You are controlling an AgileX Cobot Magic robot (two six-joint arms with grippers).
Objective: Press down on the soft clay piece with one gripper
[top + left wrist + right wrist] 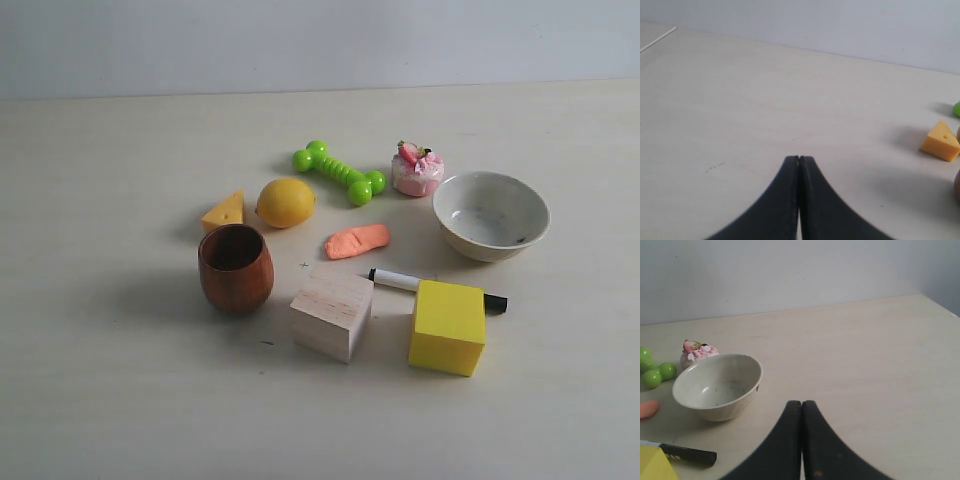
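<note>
Soft clay piece (357, 241) lies flat near the middle of the surface (120, 400) on my exterior feed. It is a matte salmon-orange lump, elongated, rounded and uneven, and nothing touches it. Nearest the camera I see a wooden block (332, 314) and a yellow block (448, 327), with a marker (395, 279) just behind them and a brown cup (236, 268) off to the left. Beyond it sit a lemon (285, 202), a cheese wedge (224, 212) and a bowl (491, 215). Farthest are a green bone toy (339, 172) and a pink cake (417, 170). My left claw (799, 161) and right claw (801, 404) each have their fingers pressed together.
</note>
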